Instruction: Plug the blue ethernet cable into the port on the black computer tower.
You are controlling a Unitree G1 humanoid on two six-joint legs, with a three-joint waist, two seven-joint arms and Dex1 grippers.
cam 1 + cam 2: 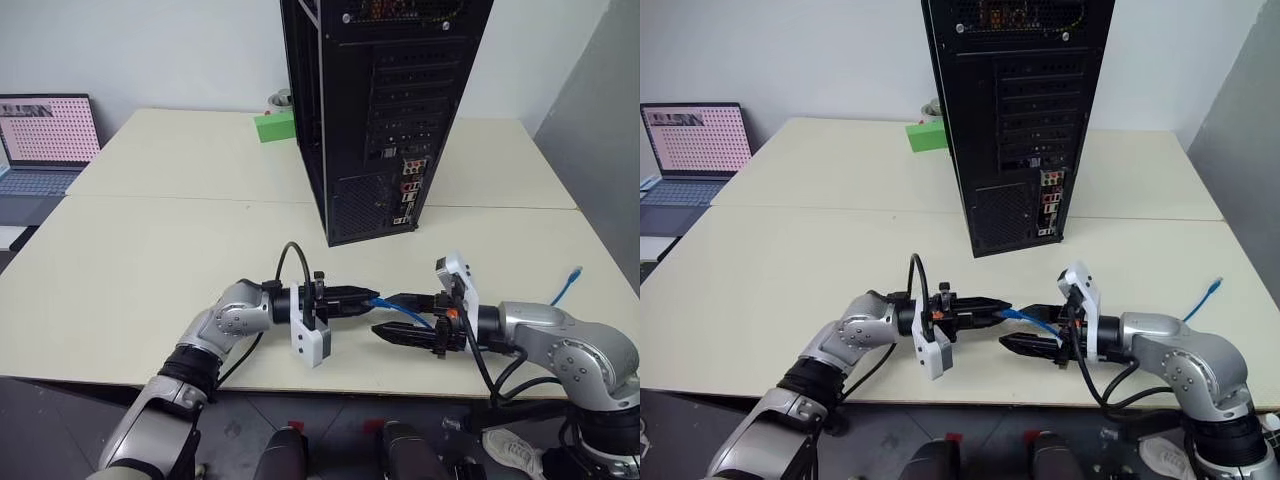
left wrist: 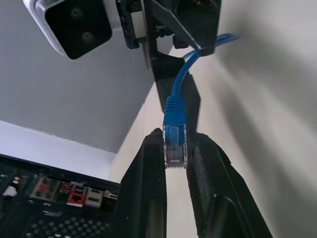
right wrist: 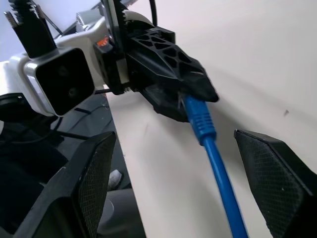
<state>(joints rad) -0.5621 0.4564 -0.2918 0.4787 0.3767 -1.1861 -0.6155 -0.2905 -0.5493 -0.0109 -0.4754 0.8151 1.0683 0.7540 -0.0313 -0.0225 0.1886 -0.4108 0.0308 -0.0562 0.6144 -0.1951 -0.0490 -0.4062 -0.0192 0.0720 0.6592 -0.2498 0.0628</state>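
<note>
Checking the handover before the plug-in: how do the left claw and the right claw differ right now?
The left claw is shut on the plug of the blue ethernet cable; the right claw stands open, its fingers apart either side of the cord without gripping it. The left claw points toward the robot's right, the right claw toward its left. Both hover tip to tip above the table, in front of the black computer tower.

Black computer tower [image 1: 1020, 120] upright mid-worktop [image 1: 790, 260], ports facing the near edge. Near that edge, left gripper [image 1: 1002, 303] pinches blue cable [image 1: 1032, 320] at its plug; right gripper [image 1: 1015, 330] faces it, fingers spread around the cable. Other plug [image 1: 1213, 287] near right edge.
</note>
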